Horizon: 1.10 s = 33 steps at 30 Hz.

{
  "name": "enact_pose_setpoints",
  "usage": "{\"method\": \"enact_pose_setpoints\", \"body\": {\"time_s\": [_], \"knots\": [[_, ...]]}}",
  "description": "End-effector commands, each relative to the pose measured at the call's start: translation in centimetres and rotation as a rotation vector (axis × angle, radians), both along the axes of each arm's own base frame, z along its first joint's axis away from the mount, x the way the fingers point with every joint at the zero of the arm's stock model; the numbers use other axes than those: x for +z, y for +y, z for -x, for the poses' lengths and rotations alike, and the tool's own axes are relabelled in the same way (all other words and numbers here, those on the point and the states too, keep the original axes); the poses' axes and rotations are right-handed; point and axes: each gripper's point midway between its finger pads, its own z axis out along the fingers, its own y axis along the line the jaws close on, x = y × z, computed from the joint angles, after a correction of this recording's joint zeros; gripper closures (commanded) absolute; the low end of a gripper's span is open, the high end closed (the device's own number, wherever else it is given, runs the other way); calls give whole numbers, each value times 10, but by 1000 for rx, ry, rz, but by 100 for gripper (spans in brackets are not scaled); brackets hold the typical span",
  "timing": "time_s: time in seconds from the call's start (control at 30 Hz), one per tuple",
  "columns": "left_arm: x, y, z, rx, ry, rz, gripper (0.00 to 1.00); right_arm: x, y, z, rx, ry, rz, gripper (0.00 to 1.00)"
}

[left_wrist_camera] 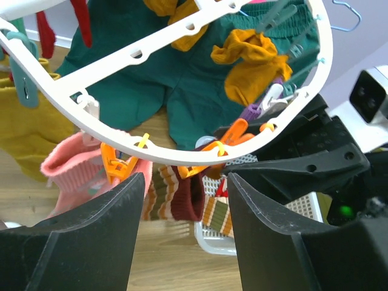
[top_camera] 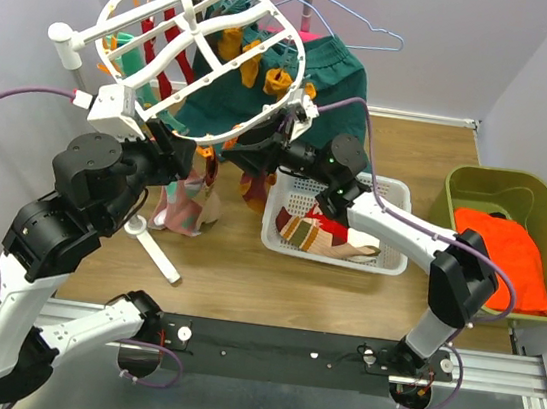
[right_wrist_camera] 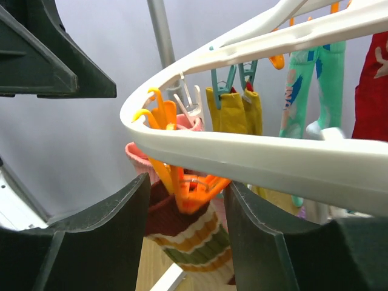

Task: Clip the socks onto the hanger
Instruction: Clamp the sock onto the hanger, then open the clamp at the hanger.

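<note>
Hanger (right_wrist_camera: 254, 151) up at table's far left, both arms under its near rim.
- Left gripper (left_wrist_camera: 185, 185): jaws wide, holding nothing.
- Right gripper (right_wrist_camera: 188, 182): jaws apart around orange clip (right_wrist_camera: 201, 185) holding maroon striped sock (right_wrist_camera: 194, 236); contact unclear.
- Pink sock (left_wrist_camera: 73, 170) clipped beside it.
- More socks (top_camera: 315, 232) in mesh basket (top_camera: 387, 265).

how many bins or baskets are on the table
2: a white mesh basket holding socks near centre, and an olive green bin holding an orange cloth at the right edge. The hanger may hide more.
</note>
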Motion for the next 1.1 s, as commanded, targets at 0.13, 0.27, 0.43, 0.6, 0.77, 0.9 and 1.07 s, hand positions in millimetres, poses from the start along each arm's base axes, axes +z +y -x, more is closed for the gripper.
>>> {"method": "enact_pose_setpoints", "body": {"time_s": [0.13,0.27,0.43,0.6,0.77,0.9,1.07], "knots": [[7,-20,5,-126,-6,-13,35,10,7,13,104,-24,-18,61],[8,-34,4,-181,-1,8,35,8,7,16,110,-20,-11,71],[10,-55,3,-268,7,44,36,6,9,17,71,-17,5,79],[11,-55,1,-255,7,50,36,7,18,21,8,-26,25,82],[-1,-39,-4,-157,41,35,36,1,27,26,-66,-9,63,83],[-9,-28,-6,-96,57,30,36,-3,37,35,-113,-13,81,83],[-26,-17,-9,-28,98,4,36,-5,44,41,-142,-20,100,83]]}}
